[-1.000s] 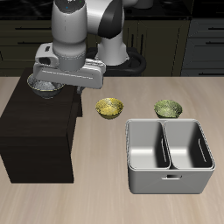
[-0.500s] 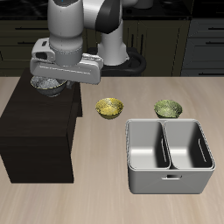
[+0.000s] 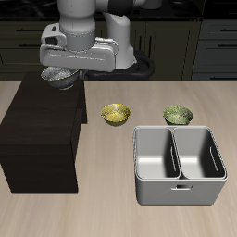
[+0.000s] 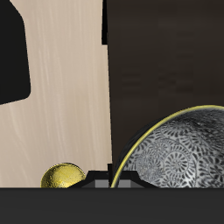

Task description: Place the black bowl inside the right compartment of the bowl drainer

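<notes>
The black bowl hangs in the air over the back of a dark cabinet, tilted, with my gripper shut on its rim. In the wrist view the bowl shows its silver-grey speckled inside close up, and the gripper clamps its edge. The bowl drainer, a light-grey tub with two deep wells, stands on the table nearer the front edge, well away from the gripper and lower. Both of its wells hold nothing.
A small yellow patterned bowl sits on the table beside the cabinet. A small green patterned bowl sits just behind the drainer. The cabinet top lies below the held bowl.
The gripper has risen and shifted slightly toward the table's middle, carrying the black bowl up off the cabinet top. Nothing else has moved.
</notes>
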You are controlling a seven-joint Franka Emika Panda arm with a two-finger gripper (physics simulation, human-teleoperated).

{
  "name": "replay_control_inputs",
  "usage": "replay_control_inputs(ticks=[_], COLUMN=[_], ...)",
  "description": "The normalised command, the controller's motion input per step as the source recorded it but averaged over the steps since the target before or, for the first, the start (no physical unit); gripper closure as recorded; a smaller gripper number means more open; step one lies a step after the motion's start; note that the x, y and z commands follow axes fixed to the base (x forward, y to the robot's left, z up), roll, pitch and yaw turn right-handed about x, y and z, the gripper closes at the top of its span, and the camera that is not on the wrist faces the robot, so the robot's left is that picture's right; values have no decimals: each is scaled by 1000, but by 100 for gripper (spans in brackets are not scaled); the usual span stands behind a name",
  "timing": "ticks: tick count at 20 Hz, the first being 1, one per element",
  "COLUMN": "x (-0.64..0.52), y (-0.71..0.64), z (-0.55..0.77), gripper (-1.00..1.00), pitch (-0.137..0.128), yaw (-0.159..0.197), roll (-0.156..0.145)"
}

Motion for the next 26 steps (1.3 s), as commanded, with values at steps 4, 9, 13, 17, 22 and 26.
replay_control_inputs(ticks=[4,9,13,17,22,26], x=[-278,-156,40,115,141,152], y=[420,334,184,379,553,348], z=[408,342,219,338,251,101], gripper=[100,100,100,100,100,100], pitch=[-57,-49,-46,-59,-33,-6], yaw=[23,13,22,-10,-8,10], roll=[41,-10,-74,-84,-31,26])
